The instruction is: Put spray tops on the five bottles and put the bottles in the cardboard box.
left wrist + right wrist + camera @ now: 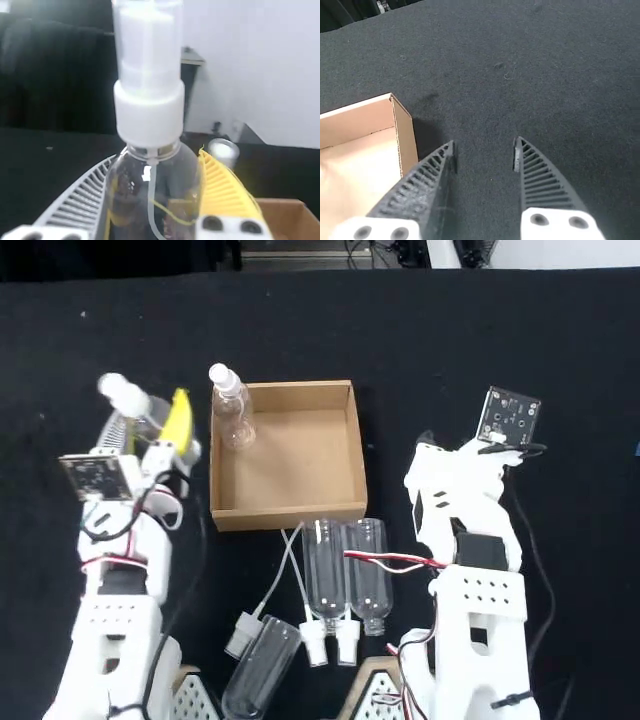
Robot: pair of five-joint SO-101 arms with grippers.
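L fingers [220, 185] gripped capped bottle [150, 155] left of box [288, 512]; prob. light, slick, thin-walled, so hold mid-body, gentle squeeze. R fingers [535, 170] stood apart over bench [545, 75].

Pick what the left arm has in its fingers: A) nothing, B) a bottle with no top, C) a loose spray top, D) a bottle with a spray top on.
D: the left gripper has its fingers on either side of a clear bottle, and a white spray top sits on the bottle's neck.
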